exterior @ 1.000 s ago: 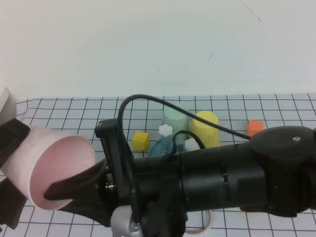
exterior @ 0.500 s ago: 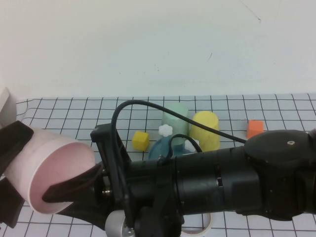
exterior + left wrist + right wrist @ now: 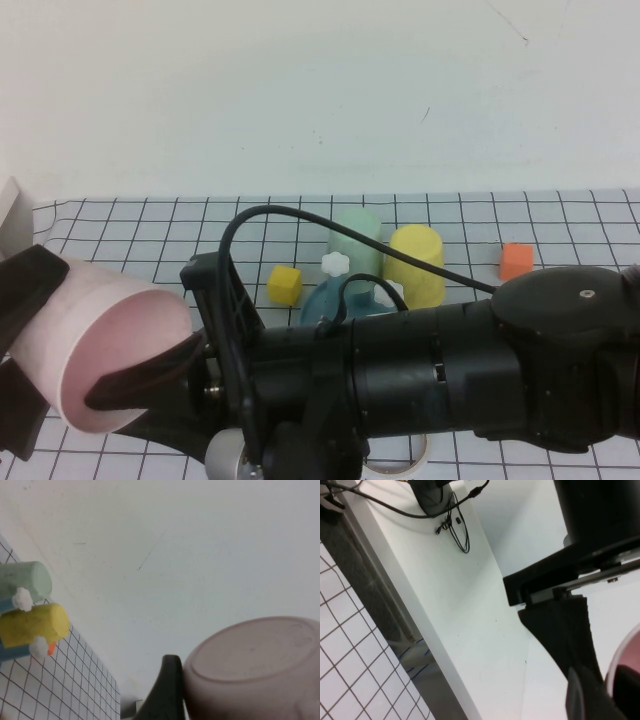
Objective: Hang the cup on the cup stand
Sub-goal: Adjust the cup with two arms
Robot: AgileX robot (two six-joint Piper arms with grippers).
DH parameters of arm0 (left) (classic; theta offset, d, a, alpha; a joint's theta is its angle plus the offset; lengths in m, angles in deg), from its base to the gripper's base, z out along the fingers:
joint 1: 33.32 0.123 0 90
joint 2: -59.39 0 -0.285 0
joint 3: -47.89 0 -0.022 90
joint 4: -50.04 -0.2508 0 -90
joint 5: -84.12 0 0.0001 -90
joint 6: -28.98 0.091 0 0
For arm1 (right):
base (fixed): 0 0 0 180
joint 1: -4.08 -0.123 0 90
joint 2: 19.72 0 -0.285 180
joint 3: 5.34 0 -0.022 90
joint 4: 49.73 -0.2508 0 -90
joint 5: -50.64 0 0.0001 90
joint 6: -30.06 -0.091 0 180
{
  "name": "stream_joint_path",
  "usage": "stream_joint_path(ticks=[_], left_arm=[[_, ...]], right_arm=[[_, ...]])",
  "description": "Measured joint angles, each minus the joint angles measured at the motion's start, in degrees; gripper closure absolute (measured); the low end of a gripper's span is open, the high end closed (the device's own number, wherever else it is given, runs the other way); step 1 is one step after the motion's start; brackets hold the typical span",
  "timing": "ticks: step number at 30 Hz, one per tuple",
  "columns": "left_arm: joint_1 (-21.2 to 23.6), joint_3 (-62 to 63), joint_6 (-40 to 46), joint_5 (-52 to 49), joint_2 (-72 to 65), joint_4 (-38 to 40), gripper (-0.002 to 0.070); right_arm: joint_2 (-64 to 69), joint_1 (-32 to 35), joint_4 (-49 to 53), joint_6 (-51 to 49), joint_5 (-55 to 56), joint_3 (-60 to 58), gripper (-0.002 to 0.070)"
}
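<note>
The pale pink cup (image 3: pixel 110 330) hangs in the air at the near left, lying on its side with its pink inside facing the right. My left gripper (image 3: pixel 30 350) is open around its body, one black finger above and one below; its underside (image 3: pixel 260 670) fills the left wrist view beside one finger (image 3: pixel 167 690). My right gripper (image 3: pixel 145 395) is shut on the cup's lower rim (image 3: pixel 626 662), with one finger inside the mouth. The cup stand (image 3: pixel 330 298), a light blue base with white flower knobs, stands mid-table, partly hidden behind my right arm.
A mint-green cup (image 3: pixel 358 240) and a yellow cup (image 3: pixel 418 262) sit upside down on the stand. A yellow cube (image 3: pixel 285 285) lies left of it and an orange cube (image 3: pixel 516 261) at the right. A tape roll (image 3: pixel 400 464) peeks out under my right arm.
My right arm has slid a little to the left and lower, its finger reaching deeper into the cup's mouth. The cup and left gripper have hardly moved.
</note>
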Motion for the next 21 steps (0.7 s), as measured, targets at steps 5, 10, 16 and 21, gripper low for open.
stream_joint_path(ticks=[5,10,16,21], left_arm=[[0.00,0.00,1.78,-0.13,0.00,0.00,0.0021],[0.00,0.00,3.67,-0.10,0.00,-0.12,0.0091],[0.00,0.10,6.56,0.03,0.00,0.63,0.0118],[0.00,0.34,7.36,-1.21,0.00,1.16,0.0118]], right_arm=[[0.04,-0.10,0.00,0.00,0.11,0.00,0.0566],[0.18,-0.11,0.86,-0.12,0.95,0.00,0.0479],[-0.81,-0.60,2.18,-0.61,4.53,-0.20,0.0357],[-1.68,-0.71,2.61,-2.30,7.02,-0.25,0.0309]])
